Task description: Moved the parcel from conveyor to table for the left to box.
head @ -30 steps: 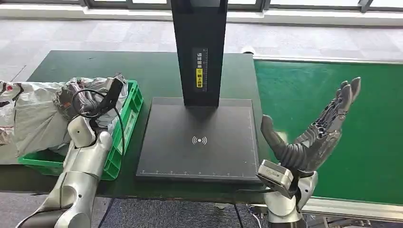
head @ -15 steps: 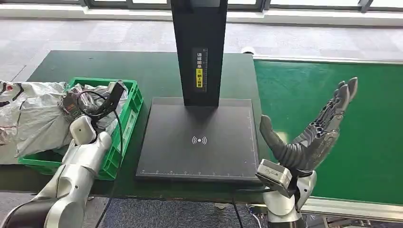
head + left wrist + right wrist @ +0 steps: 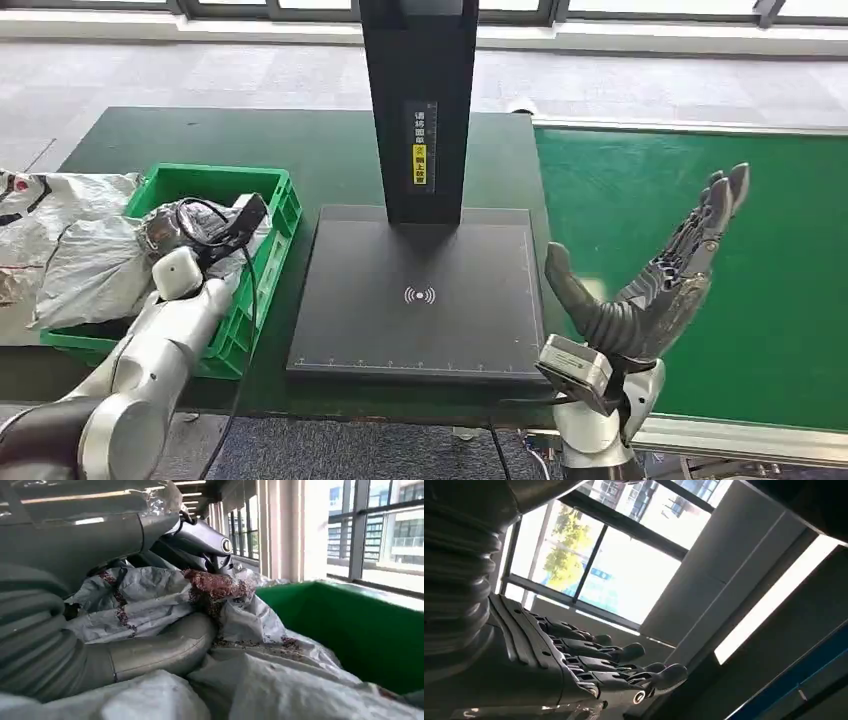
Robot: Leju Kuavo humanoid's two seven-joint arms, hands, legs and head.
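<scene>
The grey plastic parcel lies crumpled in the green crate at the table's left. My left hand is down in the crate among its folds. Close up, the thumb and the dark fingers pinch a bunched, red-speckled part of the parcel, with the crate wall just behind. My right hand is raised at the near edge of the green conveyor, fingers spread and palm empty. The wrist camera sees that hand against windows and ceiling.
A black scanner plate with a tall black post stands mid-table between crate and conveyor. More grey bags lie on the dark green table left of the crate. A cable loops over my left wrist.
My left arm has drawn back and down with the parcel, which has sunk into the crate so the crate's far rim shows. The right hand has barely moved.
</scene>
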